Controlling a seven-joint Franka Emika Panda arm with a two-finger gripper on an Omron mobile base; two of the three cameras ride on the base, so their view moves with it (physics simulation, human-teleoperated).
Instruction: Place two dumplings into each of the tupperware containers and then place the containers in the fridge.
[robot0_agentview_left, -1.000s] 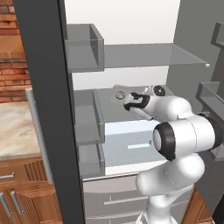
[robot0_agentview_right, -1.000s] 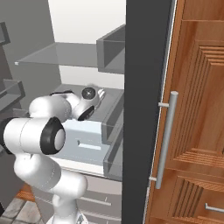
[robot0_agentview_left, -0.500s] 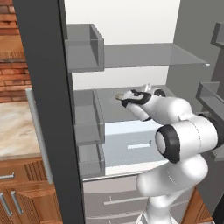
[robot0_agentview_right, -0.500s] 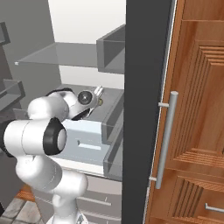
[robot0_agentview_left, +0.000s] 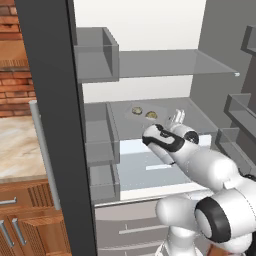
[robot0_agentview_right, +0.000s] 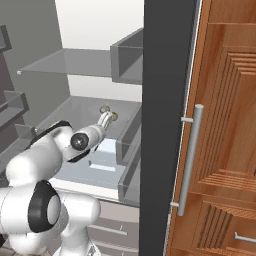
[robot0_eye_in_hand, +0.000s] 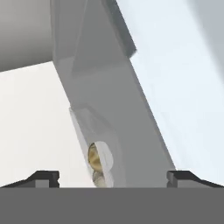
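Observation:
The fridge (robot0_agentview_left: 165, 62) stands open with my arm reaching onto its middle shelf. Two olive-tan dumplings (robot0_agentview_left: 136, 110) (robot0_agentview_left: 151, 115) lie there in a shallow pale tupperware container (robot0_eye_in_hand: 87, 127), whose rim hardly stands out from the grey shelf in the base views. My gripper (robot0_agentview_left: 176, 117) is open just to the right of the dumplings, holding nothing. From the right base view the gripper (robot0_agentview_right: 105, 120) points at the dumplings (robot0_agentview_right: 104, 108). In the hand view the open gripper (robot0_eye_in_hand: 113, 177) faces the container's near wall, and one dumpling (robot0_eye_in_hand: 93, 157) shows through it.
A pale drawer (robot0_agentview_left: 145, 167) sits under the shelf, a glass shelf (robot0_agentview_left: 200, 65) above it. Grey door bins (robot0_agentview_left: 97, 135) flank the left side and more bins (robot0_agentview_left: 240, 115) the right. The dark fridge door edge (robot0_agentview_right: 165, 125) and wooden cabinets (robot0_agentview_right: 225, 125) stand at right.
The gripper was shut at the container's edge on the shelf and has opened wide, letting it go. The hand has rolled and shifted slightly right of the dumplings.

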